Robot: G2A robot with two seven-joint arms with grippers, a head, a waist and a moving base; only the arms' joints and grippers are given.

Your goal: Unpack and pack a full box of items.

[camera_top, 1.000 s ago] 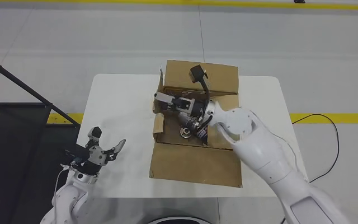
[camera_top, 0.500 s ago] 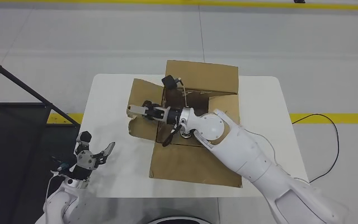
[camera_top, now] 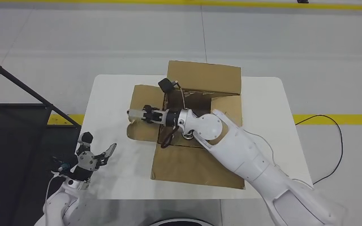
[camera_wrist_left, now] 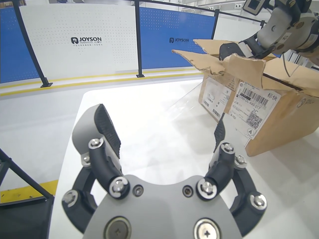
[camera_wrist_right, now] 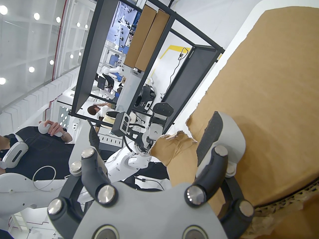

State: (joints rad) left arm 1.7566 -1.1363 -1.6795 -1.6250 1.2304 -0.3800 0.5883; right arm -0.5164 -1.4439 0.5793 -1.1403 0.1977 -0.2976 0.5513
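Cardboard box stands mid-counter, slightly toward 3 o'clock, with its flaps open. Its contents are hidden beneath the right arm. The 9 o'clock flap lies folded outward, its edge torn.

Right claw is over that flap with its jaws spread, one finger on the flap's face, gripping nothing. Left claw hangs off the counter's 7 o'clock corner, jaws spread and empty.

One second ago the flap stood upright and the right claw was inside the box. The left claw has since drawn back toward 7 o'clock.

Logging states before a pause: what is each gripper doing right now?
Left gripper: open, empty.
Right gripper: open, against the box flap.
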